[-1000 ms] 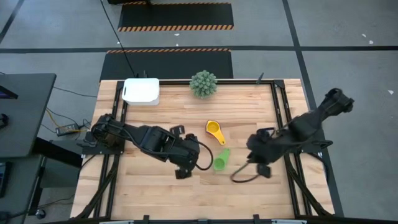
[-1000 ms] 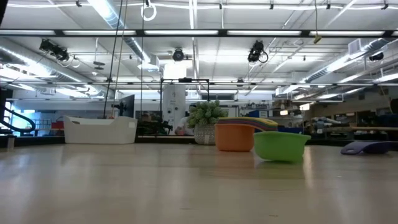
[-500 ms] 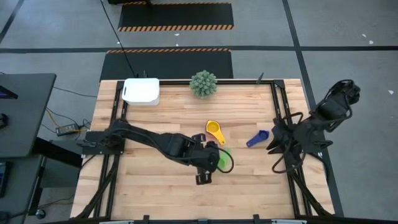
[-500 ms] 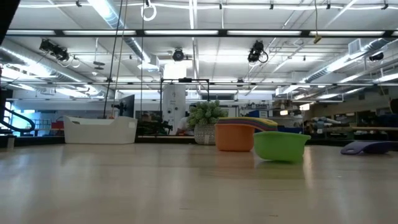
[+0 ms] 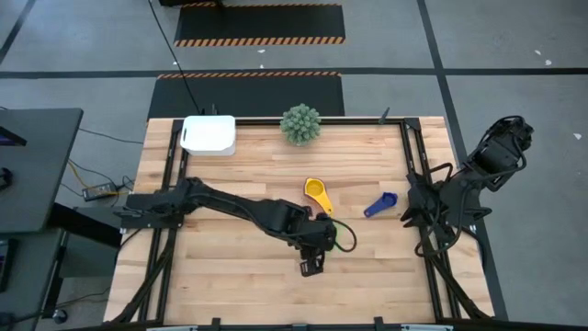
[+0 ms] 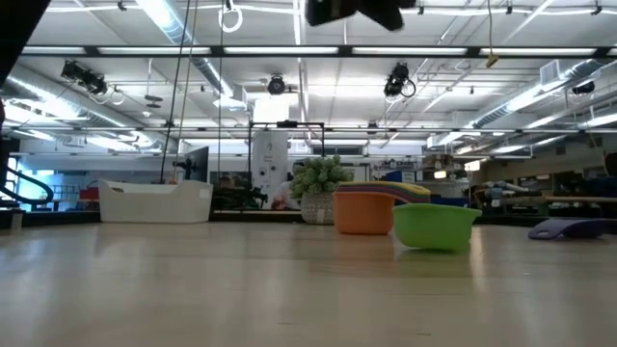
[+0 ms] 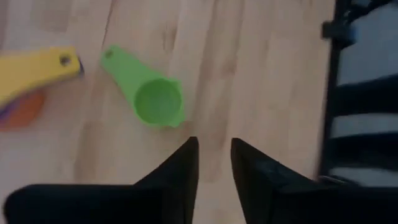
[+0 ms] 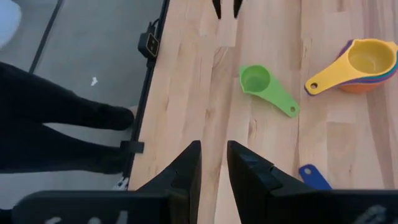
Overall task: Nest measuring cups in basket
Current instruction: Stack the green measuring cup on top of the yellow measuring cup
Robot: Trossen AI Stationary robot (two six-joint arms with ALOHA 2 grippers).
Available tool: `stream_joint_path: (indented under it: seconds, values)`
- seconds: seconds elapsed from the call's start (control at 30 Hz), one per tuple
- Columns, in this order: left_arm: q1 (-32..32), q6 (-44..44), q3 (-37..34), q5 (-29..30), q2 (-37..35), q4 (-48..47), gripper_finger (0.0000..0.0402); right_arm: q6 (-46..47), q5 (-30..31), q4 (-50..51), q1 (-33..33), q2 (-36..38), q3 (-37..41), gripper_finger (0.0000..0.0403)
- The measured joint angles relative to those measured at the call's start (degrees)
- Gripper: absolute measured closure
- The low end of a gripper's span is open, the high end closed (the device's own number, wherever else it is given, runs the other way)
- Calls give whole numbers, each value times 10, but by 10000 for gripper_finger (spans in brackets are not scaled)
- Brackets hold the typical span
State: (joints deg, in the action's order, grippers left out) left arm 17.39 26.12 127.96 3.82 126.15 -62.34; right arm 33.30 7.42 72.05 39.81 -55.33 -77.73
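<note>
1. Illumination: bright, even, from overhead strip lights (image 6: pixel 193 50) on the ceiling.
2. Shadows: soft and short beneath the arms in the high view.
3. Left wrist view: soft blur over the green cup (image 7: pixel 149 96) and the wood grain.
4. Low view: near tabletop (image 6: pixel 289 289) out of focus; mild glare.

A green spiky ball plant (image 5: pixel 300 124) sits near the back edge of the wooden surface (image 5: pixel 239 276). From the low camera the plant (image 6: pixel 318 176) stands in a pale pot. The surface has a black frame (image 5: pixel 416 165) along its sides. On the gray floor behind it lie two dark mats with orange and black stripes (image 5: pixel 259 39). A dark desk (image 5: pixel 32 165) stands off to one side.
</note>
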Motion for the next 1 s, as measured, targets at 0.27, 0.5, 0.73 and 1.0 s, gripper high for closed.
stream_joint_path:
  seconds: [0.27, 0.5, 0.73, 1.0]
  values:
    - [1, -158, 0, 53, 67, 51, 282, 1, 0, 9, 0, 0, 0, 319]
    - [-2, -152, 0, 50, 108, 83, 282, 1, 0, 9, 0, 0, 0, 319]
    - [-6, -134, -1, 49, 132, 94, 282, 1, 0, 9, 0, 0, 0, 319]
    - [-7, -117, -1, 43, 157, 100, 282, 1, 0, 9, 0, 0, 0, 319]
